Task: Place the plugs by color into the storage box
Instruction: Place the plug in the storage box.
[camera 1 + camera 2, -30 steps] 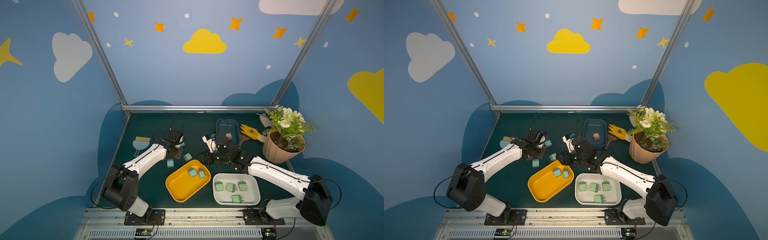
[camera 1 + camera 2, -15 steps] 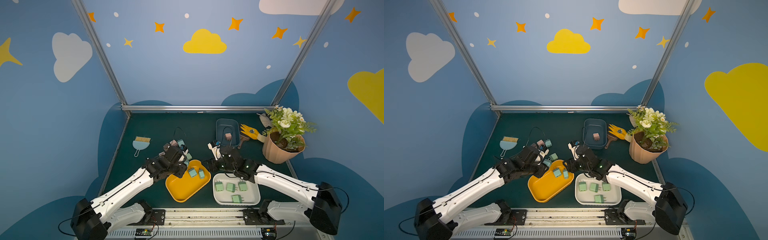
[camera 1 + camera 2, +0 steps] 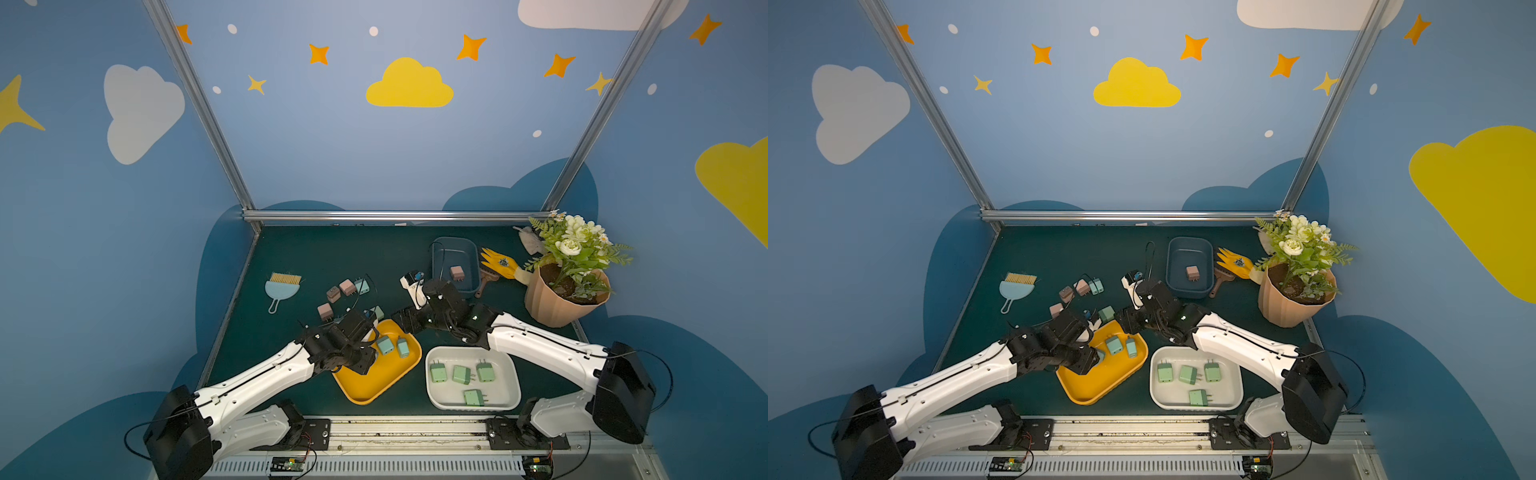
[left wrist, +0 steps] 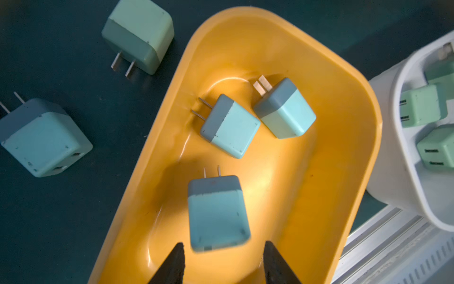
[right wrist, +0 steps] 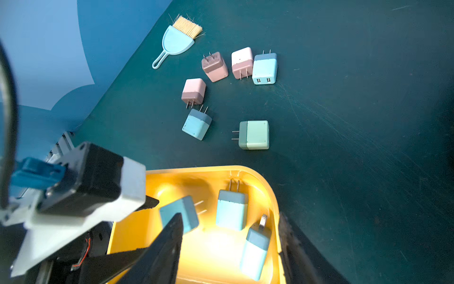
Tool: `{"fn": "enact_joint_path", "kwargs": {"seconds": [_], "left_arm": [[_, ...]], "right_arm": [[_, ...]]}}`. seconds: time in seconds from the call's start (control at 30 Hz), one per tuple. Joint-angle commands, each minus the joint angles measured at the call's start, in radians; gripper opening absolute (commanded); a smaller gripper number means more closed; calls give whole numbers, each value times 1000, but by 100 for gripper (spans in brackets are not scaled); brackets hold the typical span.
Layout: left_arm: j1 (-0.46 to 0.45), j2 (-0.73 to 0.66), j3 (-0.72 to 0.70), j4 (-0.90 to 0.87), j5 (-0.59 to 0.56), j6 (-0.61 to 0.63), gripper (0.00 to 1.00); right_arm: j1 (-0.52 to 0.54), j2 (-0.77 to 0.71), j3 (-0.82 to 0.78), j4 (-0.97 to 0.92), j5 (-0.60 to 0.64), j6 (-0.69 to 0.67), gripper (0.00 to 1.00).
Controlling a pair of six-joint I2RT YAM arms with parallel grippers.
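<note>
My left gripper [image 4: 224, 243] hangs open over the yellow tray [image 4: 344, 123]. A light-blue plug [image 4: 216, 211], blurred, is just beyond its tips and free of them, above the tray floor. Two more blue plugs [image 3: 385, 345] [image 3: 402, 347] lie in that tray. My right gripper [image 5: 231, 221] is open and empty over the tray's far end [image 3: 399, 326]. Several green plugs [image 3: 461, 374] lie in the white tray [image 3: 511, 374], and one pink plug [image 3: 456, 273] in the dark blue bin [image 3: 465, 249]. Loose on the mat are three pink plugs [image 5: 215, 66], two blue [image 5: 264, 68] [image 5: 196, 124] and one green [image 5: 254, 134].
A light-blue dustpan brush [image 3: 282, 286] lies at the mat's left. A potted plant [image 3: 561, 295], a yellow glove [image 3: 500, 262] and a brown brush [image 3: 484, 280] stand at the back right. The white tray sits close beside the yellow one near the front rail.
My left arm swung from the loose plugs to the yellow tray, its jaws opened and the blue plug left them. My right arm barely moved, jaws slightly wider.
</note>
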State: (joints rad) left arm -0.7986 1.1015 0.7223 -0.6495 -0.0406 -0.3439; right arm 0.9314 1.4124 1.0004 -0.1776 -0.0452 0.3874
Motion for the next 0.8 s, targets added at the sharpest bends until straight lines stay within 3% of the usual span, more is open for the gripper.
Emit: {"fn": "enact_joint_path", "kwargs": {"seconds": [0.0,0.3,0.53,0.77], "left_arm": [[-2,3,-9,-4,0,6,60],[-3,11,-10,2,-33,12,64],[1,-6,-22,28,-143,20,68],[41,-48,-15,96,-226,105,79]], "right_arm": [[6,11,14,-4,21,1,63],[6,57,47,-19,11,-18,64],[4,119,114,-59,16,-43,67],[0,207,226,-128,54,-83,70]]}}
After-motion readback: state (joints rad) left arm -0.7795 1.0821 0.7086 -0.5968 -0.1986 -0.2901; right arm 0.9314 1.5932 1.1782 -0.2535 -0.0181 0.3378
